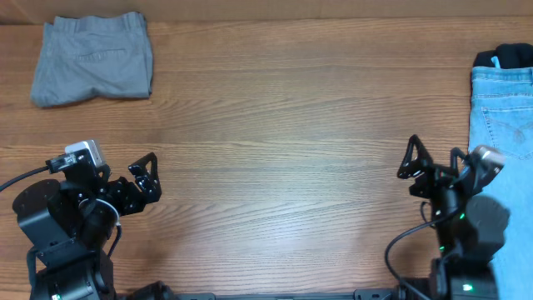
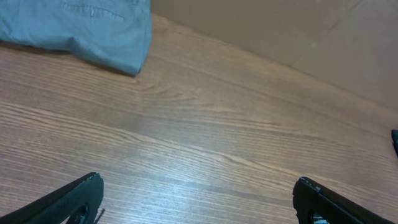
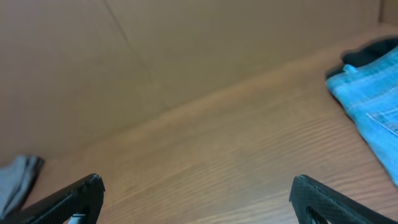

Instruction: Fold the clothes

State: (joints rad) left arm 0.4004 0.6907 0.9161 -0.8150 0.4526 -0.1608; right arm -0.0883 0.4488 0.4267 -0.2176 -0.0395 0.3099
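Observation:
Grey shorts (image 1: 93, 60) lie folded at the table's back left corner; the left wrist view catches them (image 2: 81, 28) at its top left, and a sliver of them (image 3: 17, 177) shows in the right wrist view. Light blue jeans (image 1: 502, 108) lie along the right edge, also in the right wrist view (image 3: 373, 99). My left gripper (image 1: 145, 178) hovers open over bare wood at the front left, far from the shorts. On the front right, my right gripper (image 1: 433, 163) is open too, just left of the jeans. Neither holds anything.
A dark garment (image 1: 508, 56) peeks out from under the jeans' top end. Beyond the table's far edge stands a plain brown wall (image 3: 186, 50). Bare wooden tabletop (image 1: 283, 150) stretches between the two arms.

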